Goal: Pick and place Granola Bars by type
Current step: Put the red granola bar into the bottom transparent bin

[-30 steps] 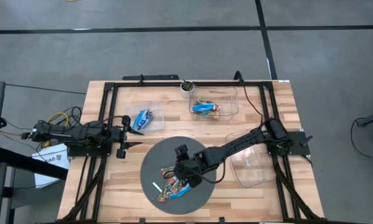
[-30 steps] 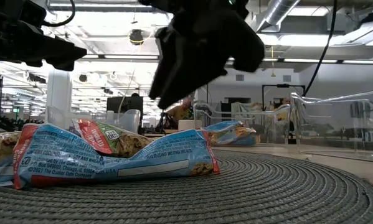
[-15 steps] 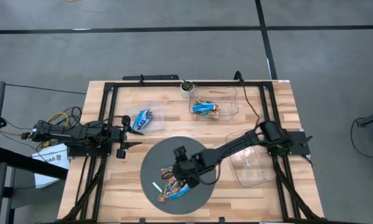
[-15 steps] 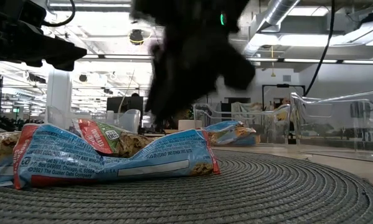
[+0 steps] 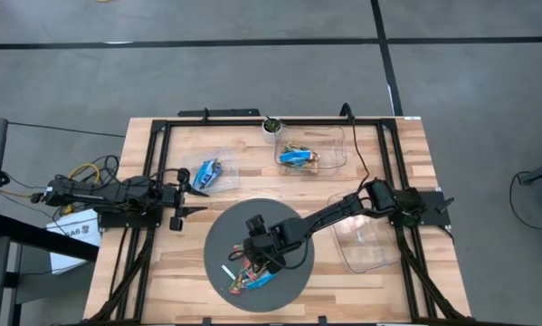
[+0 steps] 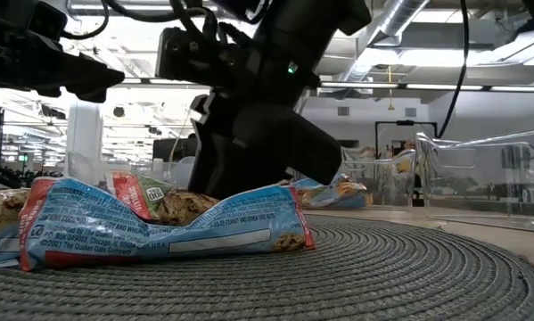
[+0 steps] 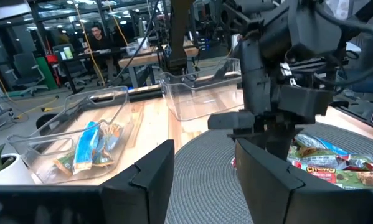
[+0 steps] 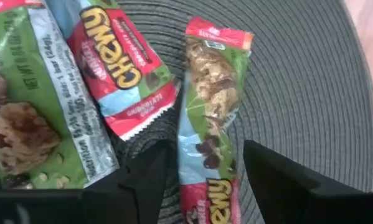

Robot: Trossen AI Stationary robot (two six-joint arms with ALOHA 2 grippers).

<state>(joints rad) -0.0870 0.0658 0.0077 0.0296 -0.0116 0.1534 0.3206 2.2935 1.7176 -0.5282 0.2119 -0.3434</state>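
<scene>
Right gripper point(image 8: 205, 171) jaws wide (astride, untouching) over green-red granola bar point(image 8: 212, 106) on mat point(image 8: 298, 93).

Even, diffuse overhead light in the high view; counter point(image 5: 162, 272) evenly lit, shadows faint and short. Low view strongly backlit: ceiling strip lights point(image 6: 160, 82) blow out to white, the right arm point(image 6: 267, 98) reads as a near-black silhouette. Foreground wrapper point(image 6: 160, 236) sharp, room behind soft. Glare streaks on the clear bin point(image 6: 480, 174) walls. Left wrist view: own fingers point(image 7: 142, 186) dark, blurred, close. Right wrist view: bar wrappers point(image 8: 211, 124) bright, slightly soft; woven mat point(image 8: 298, 81) crisp.
</scene>
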